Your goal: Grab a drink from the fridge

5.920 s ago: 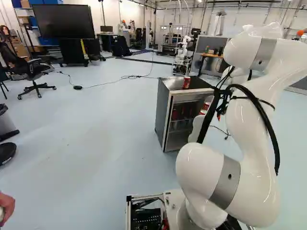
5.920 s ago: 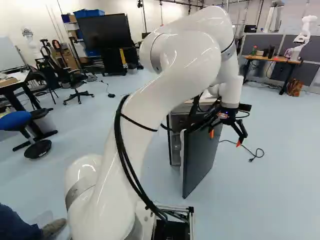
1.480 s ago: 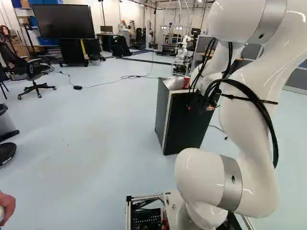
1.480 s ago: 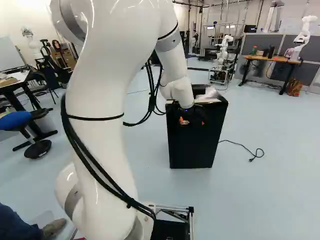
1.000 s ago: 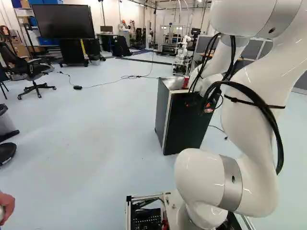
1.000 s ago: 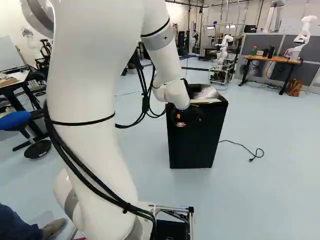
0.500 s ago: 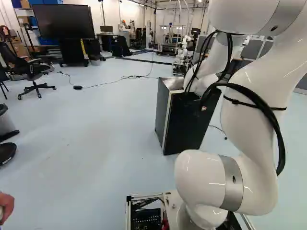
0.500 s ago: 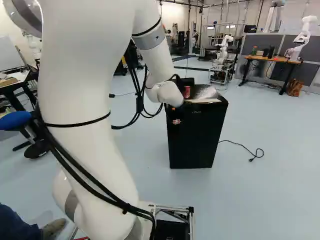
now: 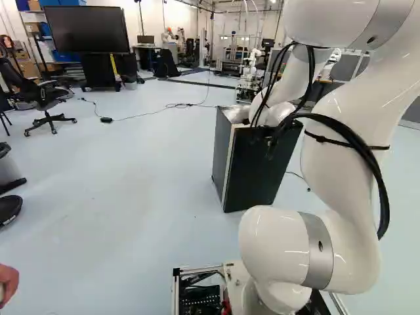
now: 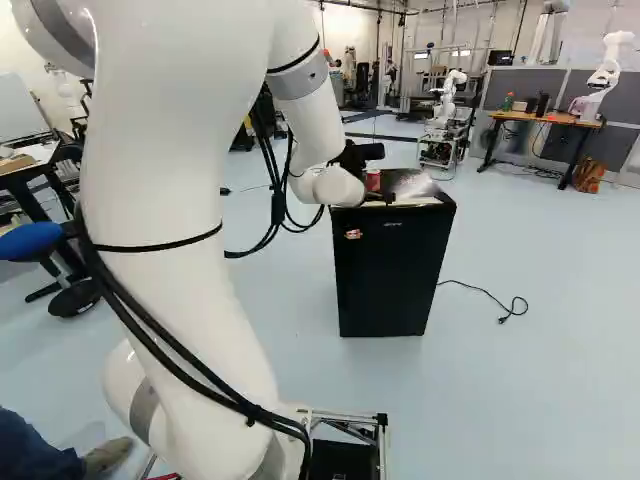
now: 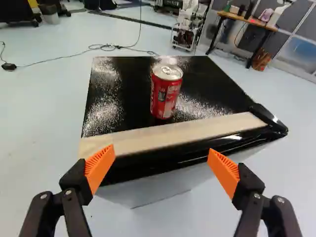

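Pale-blue floor [image 9: 131, 170] | black fridge [image 10: 395, 275], door shut, small lettering | red can [image 11: 166, 95] on top, white print | pincer [image 10: 382, 174] spread

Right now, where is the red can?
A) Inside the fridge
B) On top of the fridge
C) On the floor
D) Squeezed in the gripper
B: the red can stands upright on top of the fridge, ahead of the gripper, whose two fingers are open with nothing held between them.
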Robot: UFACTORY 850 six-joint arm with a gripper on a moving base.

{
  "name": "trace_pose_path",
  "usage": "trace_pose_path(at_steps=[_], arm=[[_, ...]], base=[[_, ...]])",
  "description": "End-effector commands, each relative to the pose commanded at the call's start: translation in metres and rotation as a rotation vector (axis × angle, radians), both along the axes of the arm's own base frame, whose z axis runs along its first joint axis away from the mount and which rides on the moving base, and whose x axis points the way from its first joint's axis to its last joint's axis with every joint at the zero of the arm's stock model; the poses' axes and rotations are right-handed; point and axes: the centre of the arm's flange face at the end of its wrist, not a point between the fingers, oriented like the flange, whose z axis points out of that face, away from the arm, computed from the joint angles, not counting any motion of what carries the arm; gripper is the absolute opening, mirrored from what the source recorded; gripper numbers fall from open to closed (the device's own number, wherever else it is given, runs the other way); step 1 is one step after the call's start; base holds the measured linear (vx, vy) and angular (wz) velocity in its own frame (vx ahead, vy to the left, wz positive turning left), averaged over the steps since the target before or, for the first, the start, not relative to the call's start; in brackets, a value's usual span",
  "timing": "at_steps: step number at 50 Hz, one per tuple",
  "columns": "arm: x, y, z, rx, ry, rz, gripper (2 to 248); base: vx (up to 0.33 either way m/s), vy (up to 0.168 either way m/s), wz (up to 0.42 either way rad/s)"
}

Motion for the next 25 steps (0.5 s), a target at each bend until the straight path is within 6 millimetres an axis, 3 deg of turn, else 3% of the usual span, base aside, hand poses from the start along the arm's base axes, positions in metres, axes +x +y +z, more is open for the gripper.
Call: trace_pose_path(at_steps=[25], arm=[[0.037,-0.002,0.007,-0.026,-0.129,0.027,247]], base=[[0.0,0.0,0.0]])
